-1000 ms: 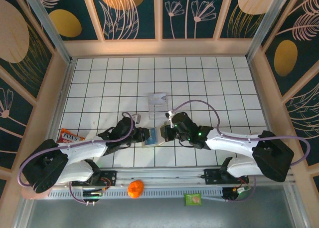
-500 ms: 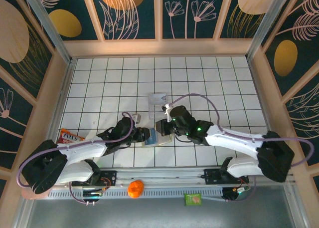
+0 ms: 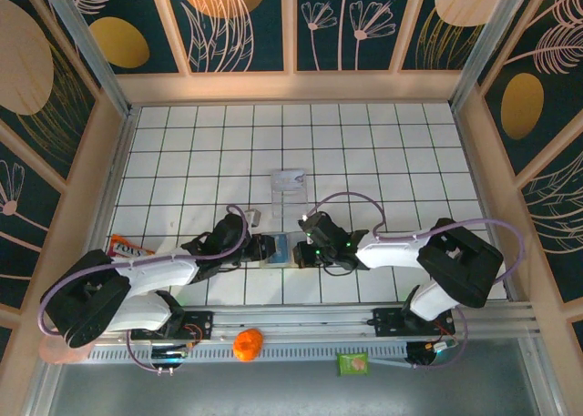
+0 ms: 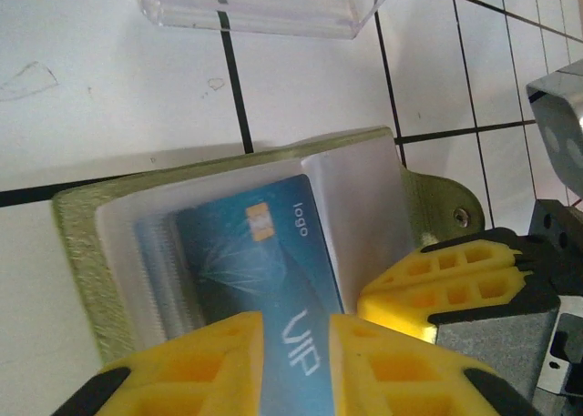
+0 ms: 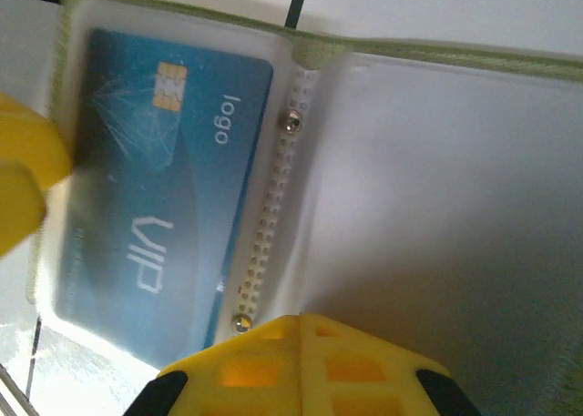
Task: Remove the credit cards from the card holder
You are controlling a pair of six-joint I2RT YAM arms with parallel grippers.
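My clenched right gripper (image 3: 297,252) just pinned the yellow-green folding card holder (image 4: 76,243) at 3 o'clock; slightly parted left gripper (image 4: 296,348) can slide out the blue plastic card (image 4: 241,252).

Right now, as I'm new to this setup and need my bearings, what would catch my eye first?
The left gripper and right gripper face each other tip to tip over an open card holder at the front middle of the white gridded table. Inside the holder, a blue card marked VIP lies in a frosted sleeve, with the left gripper's yellow fingers at its edge. A clear plastic box sits just behind.
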